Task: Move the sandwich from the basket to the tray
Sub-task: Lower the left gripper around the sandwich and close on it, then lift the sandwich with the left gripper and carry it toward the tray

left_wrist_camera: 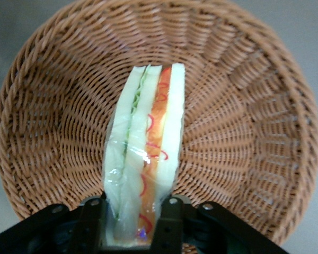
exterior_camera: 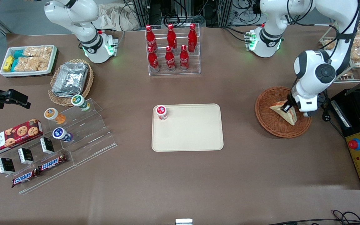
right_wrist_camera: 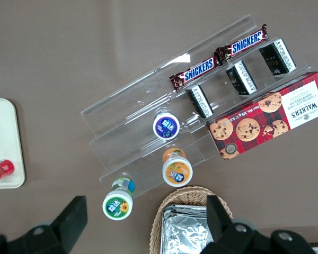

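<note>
The sandwich (exterior_camera: 284, 113) is a wrapped wedge of pale bread with an orange-red filling, standing on edge in the round reddish-brown wicker basket (exterior_camera: 269, 120) toward the working arm's end of the table. My left gripper (exterior_camera: 287, 107) is down in the basket, its two black fingers (left_wrist_camera: 168, 222) closed against both faces of the sandwich (left_wrist_camera: 148, 153). The basket's woven wall (left_wrist_camera: 244, 121) surrounds it in the left wrist view. The beige tray (exterior_camera: 195, 134) lies flat at the table's middle.
A small red-capped cup (exterior_camera: 161, 112) stands on the tray's corner. A clear rack of red cola bottles (exterior_camera: 171, 50) stands farther from the front camera than the tray. A black machine with a red button (exterior_camera: 355, 144) sits beside the basket.
</note>
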Robot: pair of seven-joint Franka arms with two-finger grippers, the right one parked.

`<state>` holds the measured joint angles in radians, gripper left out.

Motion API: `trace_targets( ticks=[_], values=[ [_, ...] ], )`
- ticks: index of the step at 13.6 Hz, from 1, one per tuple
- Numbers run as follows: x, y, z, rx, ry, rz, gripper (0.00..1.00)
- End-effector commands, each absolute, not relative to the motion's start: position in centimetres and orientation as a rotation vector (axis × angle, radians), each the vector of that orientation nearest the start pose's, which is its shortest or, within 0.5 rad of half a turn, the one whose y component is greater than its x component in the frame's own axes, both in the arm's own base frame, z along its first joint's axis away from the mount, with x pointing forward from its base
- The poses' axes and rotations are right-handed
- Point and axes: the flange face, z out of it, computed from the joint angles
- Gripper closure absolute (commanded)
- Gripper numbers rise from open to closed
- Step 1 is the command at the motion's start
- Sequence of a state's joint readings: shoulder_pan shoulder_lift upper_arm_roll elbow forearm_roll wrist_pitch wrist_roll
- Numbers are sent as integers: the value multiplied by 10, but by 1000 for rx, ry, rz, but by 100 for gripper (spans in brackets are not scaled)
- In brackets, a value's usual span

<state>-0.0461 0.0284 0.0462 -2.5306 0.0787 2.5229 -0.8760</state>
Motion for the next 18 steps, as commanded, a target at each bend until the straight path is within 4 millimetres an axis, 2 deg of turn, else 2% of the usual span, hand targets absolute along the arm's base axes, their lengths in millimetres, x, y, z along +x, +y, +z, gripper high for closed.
trace_targets(
  ticks=[1,3,5,6,8,10,11,13,16,18],
  values=[
    [469,-11,307,-2861,-1124,-7,100],
    [491,-26,353,-2864,-1013,61,100],
    [517,-46,418,-2869,-872,141,100],
    [524,-60,445,-2886,-781,162,100],
    [529,-93,497,-2925,-596,168,100],
    [524,-147,529,-2970,-326,166,100],
    [526,-173,537,-2998,-231,146,100],
    [522,-222,523,-3018,-86,188,100],
    [530,-275,473,-3068,20,192,100],
    [534,-305,433,-3077,12,202,100]
  ],
)
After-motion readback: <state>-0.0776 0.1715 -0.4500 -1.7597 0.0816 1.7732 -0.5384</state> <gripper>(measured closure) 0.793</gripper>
